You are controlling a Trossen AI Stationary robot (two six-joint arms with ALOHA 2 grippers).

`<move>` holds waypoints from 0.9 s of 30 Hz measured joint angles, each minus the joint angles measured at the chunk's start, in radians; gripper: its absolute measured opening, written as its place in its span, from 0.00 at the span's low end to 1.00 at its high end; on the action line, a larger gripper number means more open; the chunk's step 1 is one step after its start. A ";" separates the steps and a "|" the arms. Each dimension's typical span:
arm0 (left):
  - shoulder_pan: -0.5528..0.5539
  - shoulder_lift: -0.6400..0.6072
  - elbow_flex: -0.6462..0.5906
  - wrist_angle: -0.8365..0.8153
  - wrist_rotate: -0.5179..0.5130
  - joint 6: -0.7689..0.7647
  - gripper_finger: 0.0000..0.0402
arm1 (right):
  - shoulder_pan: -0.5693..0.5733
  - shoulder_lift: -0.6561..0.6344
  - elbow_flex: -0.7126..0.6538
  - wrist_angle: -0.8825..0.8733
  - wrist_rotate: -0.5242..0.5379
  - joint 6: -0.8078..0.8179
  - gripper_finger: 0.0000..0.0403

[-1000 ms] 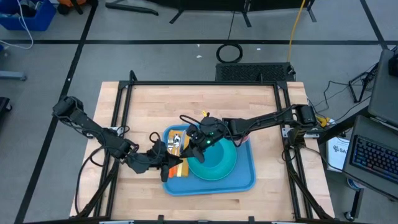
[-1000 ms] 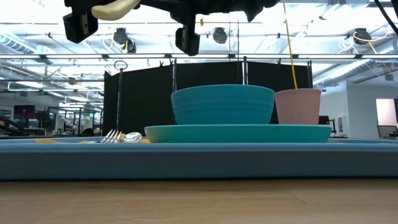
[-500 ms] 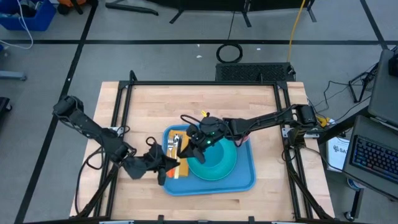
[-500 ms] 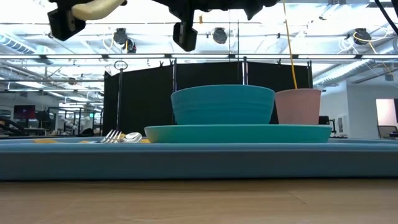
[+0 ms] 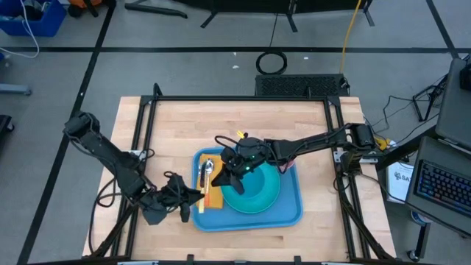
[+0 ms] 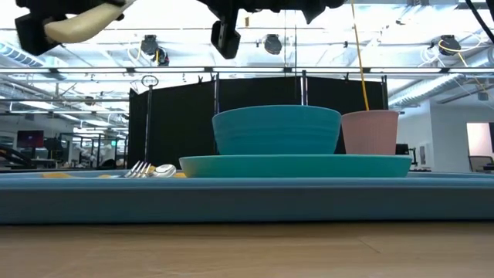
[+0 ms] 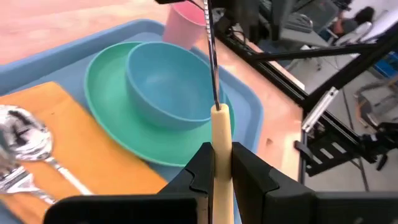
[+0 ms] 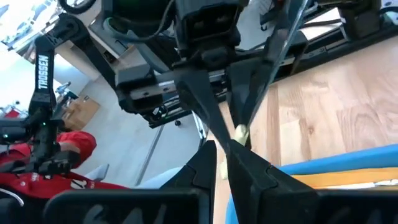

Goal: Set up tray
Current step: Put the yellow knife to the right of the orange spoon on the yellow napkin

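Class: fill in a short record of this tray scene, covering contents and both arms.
Tray: large blue rectangular plastic tray, on wooden table
On tray: round teal plate under round blue bowl, pink cup, orange napkin bearing metal spoon
Left gripper: at tray's left edge, jaws shut on cream-handled metal utensil
Right gripper: above the tray

Left gripper (image 7: pixel 222 163) clamped on a cream handle (image 7: pixel 221 134), jaws tight on both sides, thin dark metal shaft (image 7: pixel 211 56) rising from it. Beyond: blue tray (image 7: pixel 252 109) on the wooden table (image 7: pixel 280 134), holding a teal plate (image 7: pixel 106 102) with a blue bowl (image 7: pixel 165 84) in it, a pink cup (image 7: pixel 183 28) just behind. Beside the plate, an orange napkin (image 7: pixel 93 155) carrying a spoon (image 7: pixel 28 134). Black frame bars (image 7: pixel 336 99) past the table edge.
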 joint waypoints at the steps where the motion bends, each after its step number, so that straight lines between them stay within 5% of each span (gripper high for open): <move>1: -0.009 0.000 0.000 -0.017 -0.013 -0.019 0.09 | 0.003 0.000 0.000 0.000 0.000 -0.009 0.07; 14: -0.074 0.000 -0.013 -0.166 -0.089 -0.278 0.09 | 0.091 0.000 0.000 0.002 0.000 -0.215 0.07; 22: -0.074 0.000 -0.289 0.312 -0.078 -0.344 0.09 | 0.138 -0.013 0.000 -0.006 0.007 -0.334 0.07; 27: -0.048 0.000 -0.398 0.581 -0.052 -0.254 0.09 | 0.179 -0.057 -0.016 -0.027 0.114 -0.437 0.07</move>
